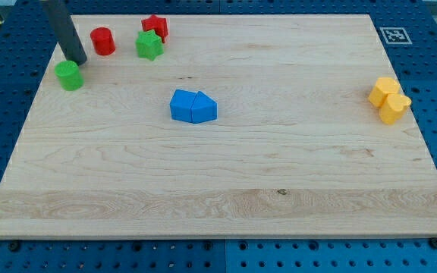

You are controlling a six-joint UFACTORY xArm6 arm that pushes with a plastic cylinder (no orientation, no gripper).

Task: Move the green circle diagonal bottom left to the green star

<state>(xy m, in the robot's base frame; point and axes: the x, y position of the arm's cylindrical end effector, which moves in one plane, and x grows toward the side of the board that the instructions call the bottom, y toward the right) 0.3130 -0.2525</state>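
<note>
The green circle point(70, 76) stands near the board's left edge at the view's upper left. The green star point(149, 45) lies to its upper right, touching or nearly touching the red star point(155, 27) above it. My tip point(75, 61) rests on the board just above the green circle, touching or almost touching its top edge. The dark rod rises from it up and to the left, out of the view.
A red circle point(102, 41) stands between my tip and the green star. Two blue blocks point(193, 107) sit pressed together near the middle of the wooden board point(279, 167). Two yellow blocks point(388, 99) sit together at the right edge.
</note>
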